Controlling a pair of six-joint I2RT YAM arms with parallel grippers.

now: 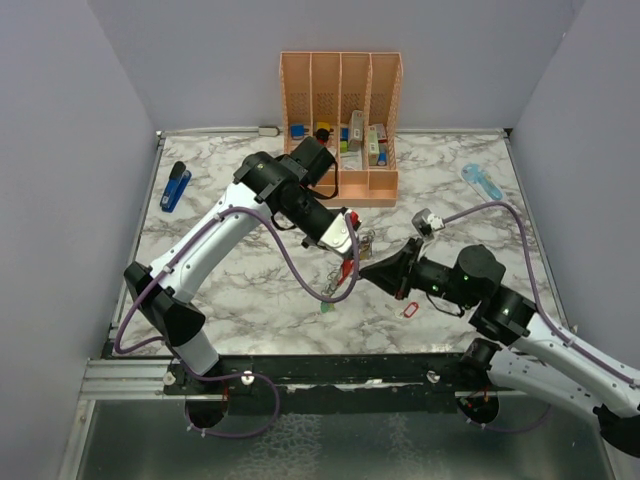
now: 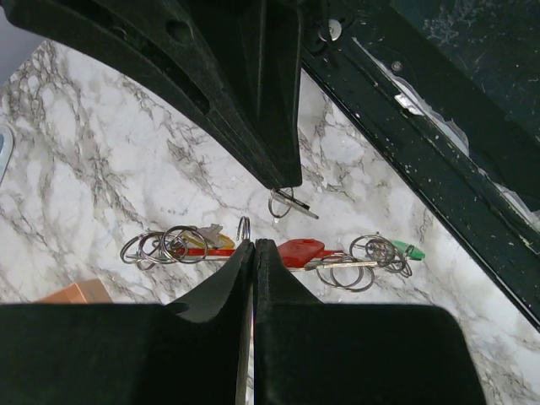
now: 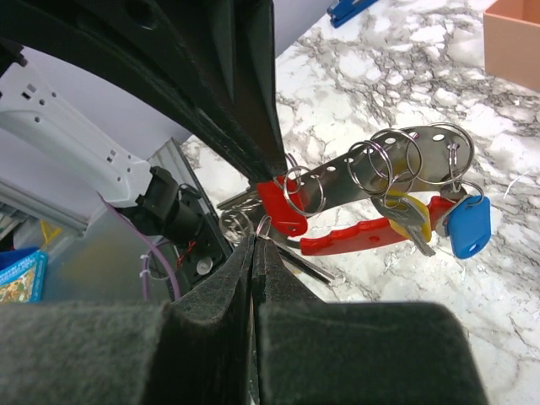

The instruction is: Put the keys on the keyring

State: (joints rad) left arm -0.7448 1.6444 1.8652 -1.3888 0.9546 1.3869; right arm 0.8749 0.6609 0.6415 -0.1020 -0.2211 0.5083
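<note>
The keyring [image 3: 371, 234], a red clip with a grey metal side, hangs above the marble table. My left gripper [image 1: 350, 240] is shut on its middle. Several split rings sit on it, with a yellow key [image 3: 413, 211] and a blue key [image 3: 468, 226]. In the left wrist view the keyring [image 2: 297, 250] lies across just past the left gripper [image 2: 253, 245]. A green key [image 1: 327, 308] shows at the bunch's low end. My right gripper [image 3: 261, 240] is shut on the small ring of a thin key [image 2: 287, 203], right beside the keyring's middle.
An orange divided organiser [image 1: 340, 120] stands at the back. A blue tool [image 1: 175, 187] lies far left and a pale blue object [image 1: 480, 180] far right. A tiny red oval loop [image 1: 407, 310] lies under the right arm. The dark front rail [image 1: 330, 370] bounds the table.
</note>
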